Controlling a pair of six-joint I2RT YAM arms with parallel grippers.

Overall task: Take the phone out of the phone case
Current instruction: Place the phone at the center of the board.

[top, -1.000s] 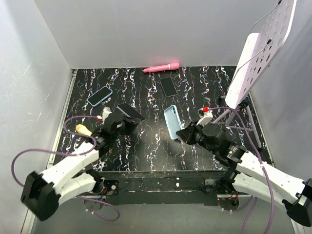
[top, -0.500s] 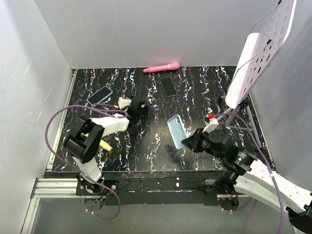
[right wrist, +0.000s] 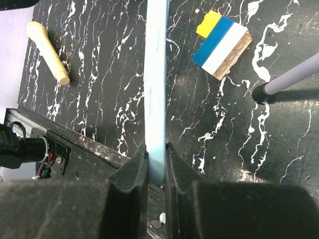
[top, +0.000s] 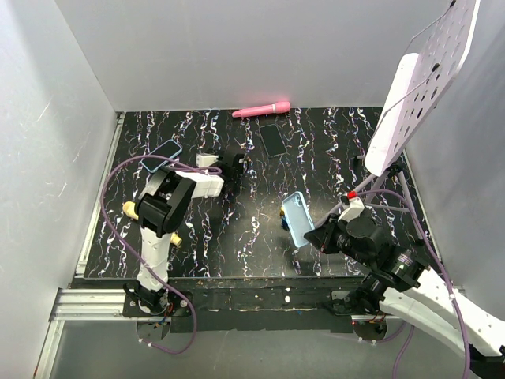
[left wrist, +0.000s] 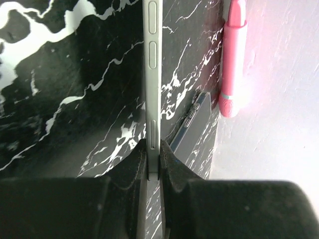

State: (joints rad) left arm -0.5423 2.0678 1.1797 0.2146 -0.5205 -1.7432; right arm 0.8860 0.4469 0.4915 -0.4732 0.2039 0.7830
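Pale-blue case (right wrist: 156, 74): edge-on in your right claw (right wrist: 156, 152), which is pinched onto its near end. It appears lifted off the desk (top: 252, 237), near the front edge, right of centre.
Phone (left wrist: 152, 74): thin grey slab, side buttons showing, edge-on in your left claw (left wrist: 153, 149), which is clamped across its two faces at the near end. It is over the far middle of the desk, well apart from the case. Whether its far end touches the desk you cannot tell.
Task status: judged mostly done, since phone and case sit in separate claws. Setting both down looks like what is left.
Phone handling: stiff, probably the heavier piece, smooth-faced and likely slippery. The glass is fragile, so lower it flat rather than drop it. Your grip is at one end only, so it may pivot. A hold nearer the middle, across the faces and clear of the buttons, would be steadier.
Case handling: light and probably flexible, so its walls may bend under a hard squeeze. Take it by a side wall or corner.
Nearby, far edge: pink pen (left wrist: 233, 59) against the wall, with a black phone (left wrist: 192, 130) flat just beside it.
Nearby, right: striped block (right wrist: 223, 44), stand leg (right wrist: 286, 79).
Nearby, left: cream stick (right wrist: 48, 52), blue-cased phone (top: 161, 155).
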